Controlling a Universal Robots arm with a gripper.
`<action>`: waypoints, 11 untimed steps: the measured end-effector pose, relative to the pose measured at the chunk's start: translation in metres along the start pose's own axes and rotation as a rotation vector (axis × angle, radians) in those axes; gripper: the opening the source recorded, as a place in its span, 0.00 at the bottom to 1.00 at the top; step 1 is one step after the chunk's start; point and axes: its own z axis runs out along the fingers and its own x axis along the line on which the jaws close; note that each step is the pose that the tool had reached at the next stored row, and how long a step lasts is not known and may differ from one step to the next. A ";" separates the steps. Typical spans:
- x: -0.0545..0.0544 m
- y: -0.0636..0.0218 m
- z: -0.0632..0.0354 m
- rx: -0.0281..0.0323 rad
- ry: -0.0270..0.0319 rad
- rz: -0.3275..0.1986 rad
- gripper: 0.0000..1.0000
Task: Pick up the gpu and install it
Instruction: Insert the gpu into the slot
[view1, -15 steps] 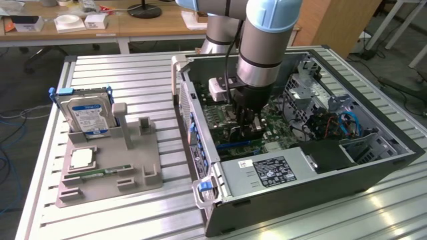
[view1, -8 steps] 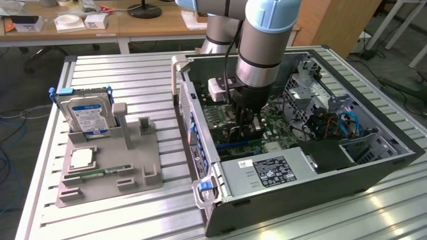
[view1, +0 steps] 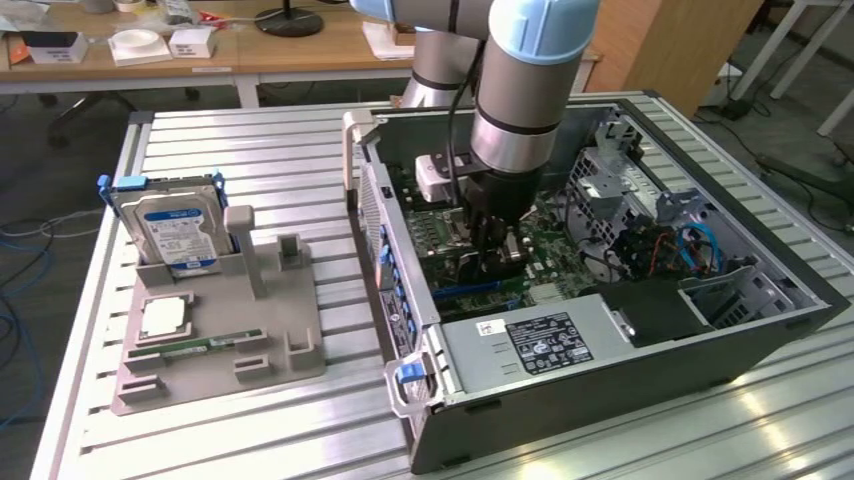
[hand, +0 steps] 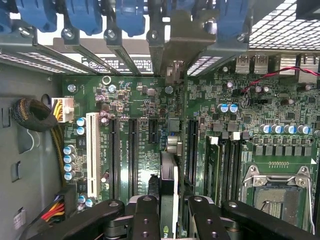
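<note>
Black two-fingered pincer (hand: 170, 207): partly closed, clamped on the thin, dark green-black rectangular gpu card (hand: 168, 172). The card stands edge-on between the fingers, directly below the pincer, inside the open grey metal computer case (view1: 601, 385). Its long axis runs forward from the pincer, parallel to the long black expansion slots (hand: 132, 150) on the green motherboard (hand: 140, 102). Seating in a slot cannot be confirmed.

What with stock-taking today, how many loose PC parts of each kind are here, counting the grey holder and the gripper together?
hard drive: 1
CPU: 1
memory stick: 1
gpu: 1
Total: 4
</note>
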 end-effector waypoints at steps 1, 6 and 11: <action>-0.001 0.0003 0.0002 0.0001 0.0000 0.000 0.27; -0.002 0.0006 0.0007 0.0000 0.0001 0.000 0.27; 0.000 0.0008 0.0016 0.0002 -0.0003 0.000 0.27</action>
